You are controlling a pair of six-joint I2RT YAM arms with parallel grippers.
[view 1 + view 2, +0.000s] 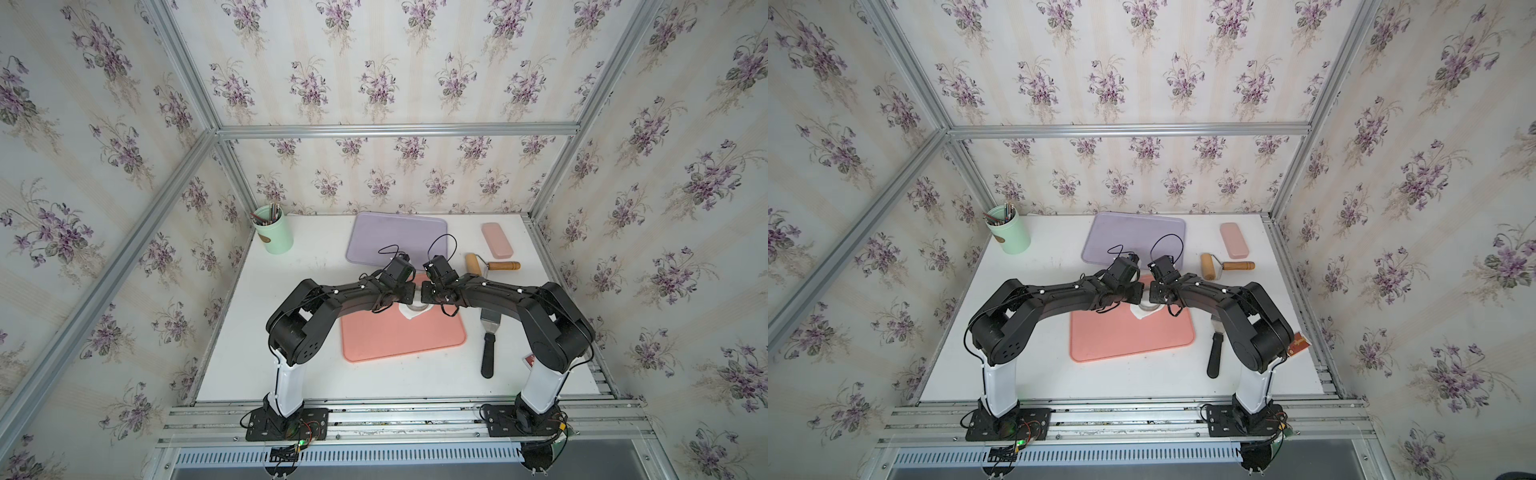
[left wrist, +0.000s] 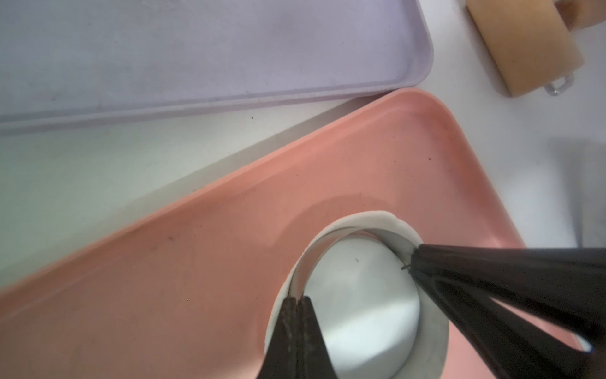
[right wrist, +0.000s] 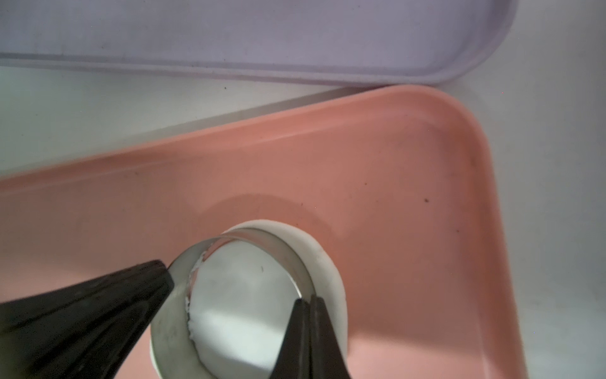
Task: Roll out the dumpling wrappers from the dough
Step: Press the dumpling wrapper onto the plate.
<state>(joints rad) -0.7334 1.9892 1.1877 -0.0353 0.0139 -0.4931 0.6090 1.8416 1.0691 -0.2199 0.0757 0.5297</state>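
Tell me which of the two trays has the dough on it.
The pink tray, the one nearer the robot's bases: the white dough lies on it under the metal ring. The purple tray behind it shows no dough.

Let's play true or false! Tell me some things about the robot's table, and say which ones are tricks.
1. The shiny metal ring stands on the flat white dough in the pink tray. True.
2. The right gripper holds the wooden roller. False: the roller lies alone on the white table.
3. The left gripper and the right gripper are both shut, tips at the ring's rim. True.
4. The dough is in the purple tray. False: it is in the pink tray.
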